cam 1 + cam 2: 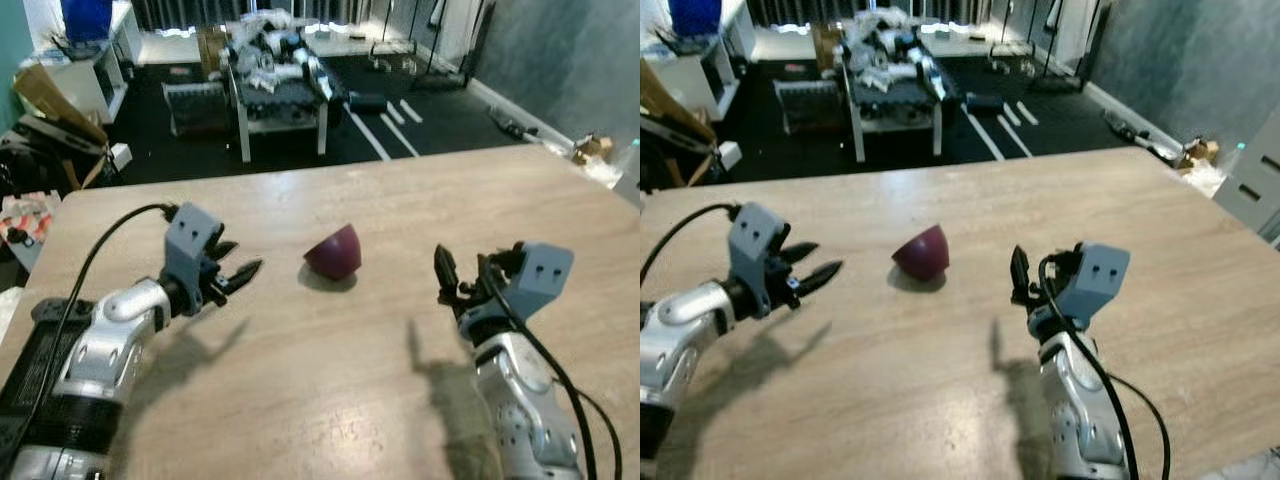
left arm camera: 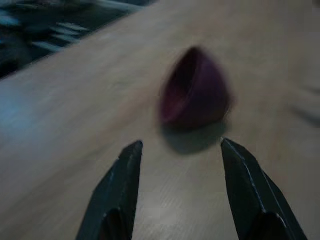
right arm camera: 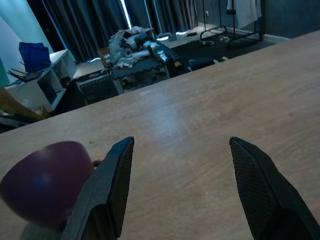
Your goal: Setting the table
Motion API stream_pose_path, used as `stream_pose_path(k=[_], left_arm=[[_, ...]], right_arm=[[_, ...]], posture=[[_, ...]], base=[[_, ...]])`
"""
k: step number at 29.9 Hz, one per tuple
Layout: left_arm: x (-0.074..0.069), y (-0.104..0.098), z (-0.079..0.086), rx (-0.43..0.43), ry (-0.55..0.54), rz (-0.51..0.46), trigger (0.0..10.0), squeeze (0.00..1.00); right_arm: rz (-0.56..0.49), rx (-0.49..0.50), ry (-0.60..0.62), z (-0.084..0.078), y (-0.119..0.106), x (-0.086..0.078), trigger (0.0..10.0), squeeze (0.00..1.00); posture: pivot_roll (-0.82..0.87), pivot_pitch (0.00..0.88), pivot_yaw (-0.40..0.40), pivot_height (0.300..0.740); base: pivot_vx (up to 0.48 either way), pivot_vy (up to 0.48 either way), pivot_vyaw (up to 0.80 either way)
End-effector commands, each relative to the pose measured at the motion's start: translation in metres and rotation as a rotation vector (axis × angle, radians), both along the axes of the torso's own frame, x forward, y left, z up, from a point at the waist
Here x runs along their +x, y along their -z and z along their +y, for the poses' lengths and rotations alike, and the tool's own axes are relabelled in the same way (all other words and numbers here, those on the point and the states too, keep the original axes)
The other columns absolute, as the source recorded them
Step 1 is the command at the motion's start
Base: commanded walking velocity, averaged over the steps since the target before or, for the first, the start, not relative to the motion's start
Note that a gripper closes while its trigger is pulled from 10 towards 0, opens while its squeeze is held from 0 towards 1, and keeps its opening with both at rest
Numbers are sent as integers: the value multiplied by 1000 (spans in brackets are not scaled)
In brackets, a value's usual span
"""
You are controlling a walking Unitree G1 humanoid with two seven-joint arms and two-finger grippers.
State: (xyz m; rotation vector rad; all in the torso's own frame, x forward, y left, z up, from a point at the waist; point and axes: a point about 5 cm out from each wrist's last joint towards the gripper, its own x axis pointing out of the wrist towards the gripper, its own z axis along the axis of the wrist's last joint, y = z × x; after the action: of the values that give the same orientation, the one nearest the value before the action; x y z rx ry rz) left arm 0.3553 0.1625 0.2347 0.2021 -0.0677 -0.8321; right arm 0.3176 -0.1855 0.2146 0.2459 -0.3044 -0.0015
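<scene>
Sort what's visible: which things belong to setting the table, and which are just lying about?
Job:
- purple cup, tipped on its side
- wooden table
- left gripper, open
- right gripper, open

Lying about:
- cluttered white low table
- cardboard boxes
- blue bag

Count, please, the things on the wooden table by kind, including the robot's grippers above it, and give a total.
Purple cup, lying tipped on its side: 1
Grippers over the table: 2 (left gripper, right gripper), both with fingers apart
Black device at the table's left edge: 1
Total: 4

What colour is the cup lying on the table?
Dark purple cup, clearest in the left eye view.
</scene>
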Motion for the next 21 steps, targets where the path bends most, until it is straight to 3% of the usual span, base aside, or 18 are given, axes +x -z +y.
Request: stream_pose_path(k=[1, 15, 21], left_arm=[[4, -3, -5, 22, 75, 5, 10000, 0], [27, -23, -7, 130, 151, -28, 10000, 0], [36, -26, -27, 153, 194, -39, 10000, 0]], right_arm=[[2, -12, 17, -3, -3, -1, 10000, 0], [-10, -15, 22, -2, -9, -12, 10000, 0], [-29, -1, 25, 0, -17, -19, 10000, 0]], posture=[[75, 207, 88, 740], [41, 274, 111, 740], [15, 289, 131, 740]], base=[[0, 0, 0], [0, 0, 0], [0, 0, 0]])
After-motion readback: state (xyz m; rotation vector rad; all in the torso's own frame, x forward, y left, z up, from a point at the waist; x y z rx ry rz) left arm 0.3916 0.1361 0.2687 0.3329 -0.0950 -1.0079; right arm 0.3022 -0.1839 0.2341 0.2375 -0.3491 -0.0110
